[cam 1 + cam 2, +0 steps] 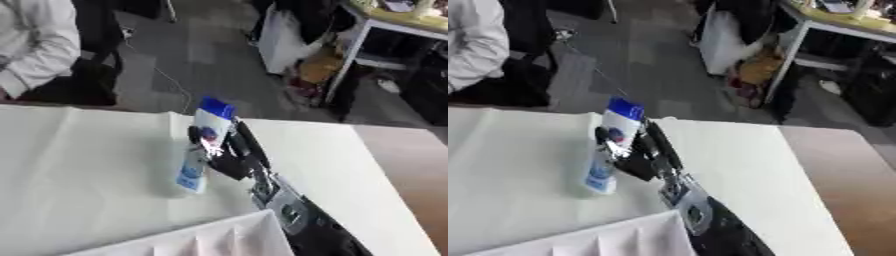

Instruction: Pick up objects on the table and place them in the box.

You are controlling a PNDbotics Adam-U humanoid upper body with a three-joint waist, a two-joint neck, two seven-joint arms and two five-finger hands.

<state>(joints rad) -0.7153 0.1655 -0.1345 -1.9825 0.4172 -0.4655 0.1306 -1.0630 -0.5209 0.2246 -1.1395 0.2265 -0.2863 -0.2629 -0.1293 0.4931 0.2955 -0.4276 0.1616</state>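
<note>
Right hand (229,152) reached in from the lower right on a black and silver arm (293,212), fingers (249,141) curled round a white bottle (200,151) with a blue cap (216,108). Bottle stood nearly upright, tipped slightly, blue cap uppermost, blue label near its base and a dark round mark higher on its front. Held near the middle of the white-covered surface (87,165); could not tell whether its base touched the cloth or hung just above it. Fingers wrapped the bottle's right side, one digit in view across its front.

White box (210,240) showed at the bottom edge, just its far rim and inner folds visible, lying just below and to the left of the arm. Bottle outside the box, beyond its far rim.

Cloth creased in long straight folds across the surface. Bare brown surface edge (420,170) showed to the right of the cloth.

Grey floor (201,55) beyond the far edge, with a thin cable across it. White-legged desk (385,25) stood at upper right with clutter under it.
</note>
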